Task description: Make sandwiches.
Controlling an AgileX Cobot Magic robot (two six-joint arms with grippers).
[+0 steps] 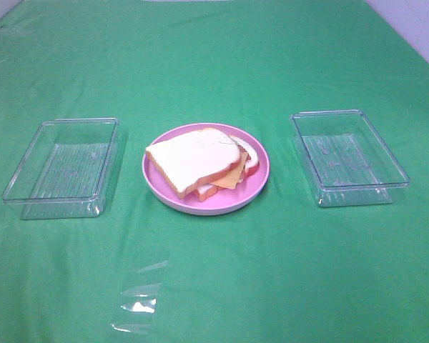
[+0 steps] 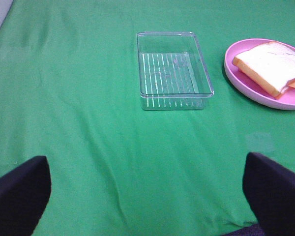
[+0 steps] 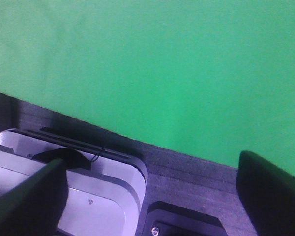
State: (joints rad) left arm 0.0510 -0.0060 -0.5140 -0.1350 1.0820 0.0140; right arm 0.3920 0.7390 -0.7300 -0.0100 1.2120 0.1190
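A scrap of clear plastic film (image 1: 138,304) lies nearest the high camera on the green cloth (image 1: 214,57), apart from everything else. Behind it the sandwich (image 1: 200,161) sits stacked on the round pink plate (image 1: 200,201), midway between two empty clear trays (image 1: 63,168) (image 1: 349,156), seemingly emptied into it. Both arms hang back: left gripper (image 2: 147,196) and right gripper (image 3: 152,196) show jaws wide apart, holding nothing.
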